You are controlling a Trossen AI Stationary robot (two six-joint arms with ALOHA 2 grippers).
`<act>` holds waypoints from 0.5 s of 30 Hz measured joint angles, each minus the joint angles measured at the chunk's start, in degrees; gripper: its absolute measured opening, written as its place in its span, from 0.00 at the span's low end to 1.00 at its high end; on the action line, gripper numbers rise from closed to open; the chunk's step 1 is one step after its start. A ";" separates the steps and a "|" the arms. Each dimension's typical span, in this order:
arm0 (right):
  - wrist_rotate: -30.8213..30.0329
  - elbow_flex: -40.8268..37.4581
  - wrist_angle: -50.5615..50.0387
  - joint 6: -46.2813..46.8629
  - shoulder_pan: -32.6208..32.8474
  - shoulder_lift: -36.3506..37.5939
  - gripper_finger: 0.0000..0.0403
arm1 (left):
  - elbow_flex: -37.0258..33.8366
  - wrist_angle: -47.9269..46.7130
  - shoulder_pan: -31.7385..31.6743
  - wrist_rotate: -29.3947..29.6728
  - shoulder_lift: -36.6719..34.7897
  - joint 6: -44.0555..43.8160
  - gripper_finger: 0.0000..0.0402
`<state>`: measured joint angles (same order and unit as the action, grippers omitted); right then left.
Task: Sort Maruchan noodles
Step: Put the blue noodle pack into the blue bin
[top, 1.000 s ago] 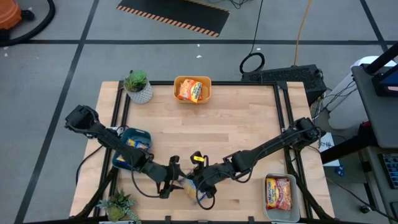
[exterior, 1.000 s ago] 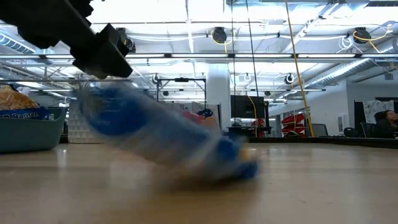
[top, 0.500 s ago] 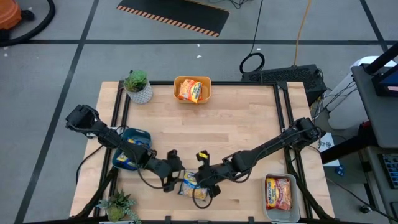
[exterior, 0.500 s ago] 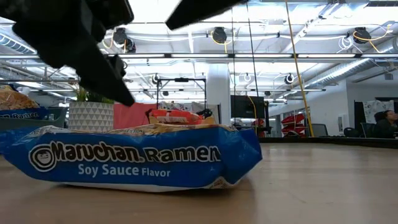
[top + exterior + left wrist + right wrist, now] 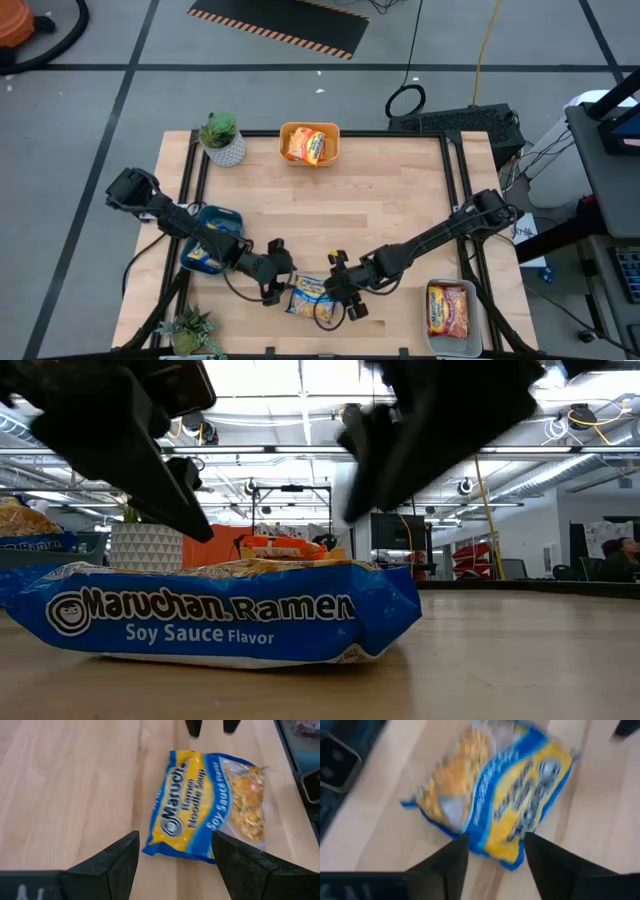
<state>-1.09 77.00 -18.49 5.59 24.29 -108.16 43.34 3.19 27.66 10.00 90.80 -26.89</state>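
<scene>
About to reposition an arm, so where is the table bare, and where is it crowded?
Bare: the wide wood between the yellow bin and both end effectors. Crowded: the near edge, where the left end effector and right end effector, both open, flank the blue packet.

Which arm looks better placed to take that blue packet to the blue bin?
Probably the left. Its end effector is open beside the packet, and the blue bin sits on its side. The right end effector is equally near but farther from that bin.
</scene>
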 joint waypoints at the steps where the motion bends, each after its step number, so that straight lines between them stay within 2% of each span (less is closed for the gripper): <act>1: 0.52 -1.20 0.56 0.77 -0.03 0.00 0.47 | 0.01 0.00 -0.40 -0.34 0.00 0.02 0.63; 8: 1.82 -8.19 9.46 3.36 -1.75 0.00 0.60 | 0.01 -0.12 -3.35 -1.47 0.00 0.15 0.63; 15: 12.59 -16.71 21.09 4.78 -4.01 0.00 0.60 | 0.01 -0.49 -4.01 -1.51 0.00 0.22 0.63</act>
<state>11.49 60.29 2.60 10.36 20.29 -108.16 43.35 2.70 23.65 8.49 90.80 -26.67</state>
